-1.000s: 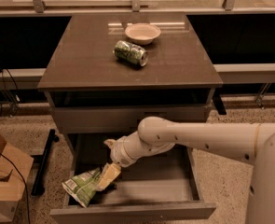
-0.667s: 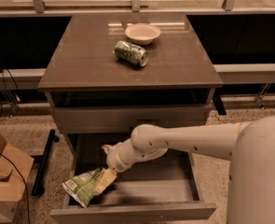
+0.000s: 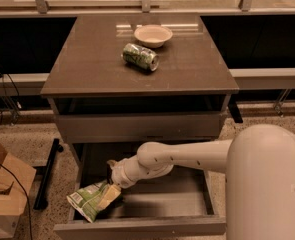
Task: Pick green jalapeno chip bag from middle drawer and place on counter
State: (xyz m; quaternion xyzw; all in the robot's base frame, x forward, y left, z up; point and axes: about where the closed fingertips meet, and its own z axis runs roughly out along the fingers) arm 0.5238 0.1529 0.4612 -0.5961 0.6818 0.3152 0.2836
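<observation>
The green jalapeno chip bag [image 3: 89, 202] lies crumpled on the floor of the open middle drawer [image 3: 187, 196], at its front left. My gripper [image 3: 110, 180] reaches into the drawer from the right and sits at the bag's right end. It is open, with one tan finger [image 3: 109, 197] resting on the bag's right edge and the other finger above it. The bag lies on the drawer floor. The counter [image 3: 87, 59] is the dark top of the cabinet above.
A green-patterned can [image 3: 140, 56] lies on its side on the counter, with a pale bowl [image 3: 153, 35] behind it. The closed upper drawer front [image 3: 137, 126] overhangs the open drawer. A cardboard box [image 3: 4, 194] stands on the floor at left.
My arm has shifted a little to the left and down, bringing the gripper closer onto the bag's right end. The bag has not moved.
</observation>
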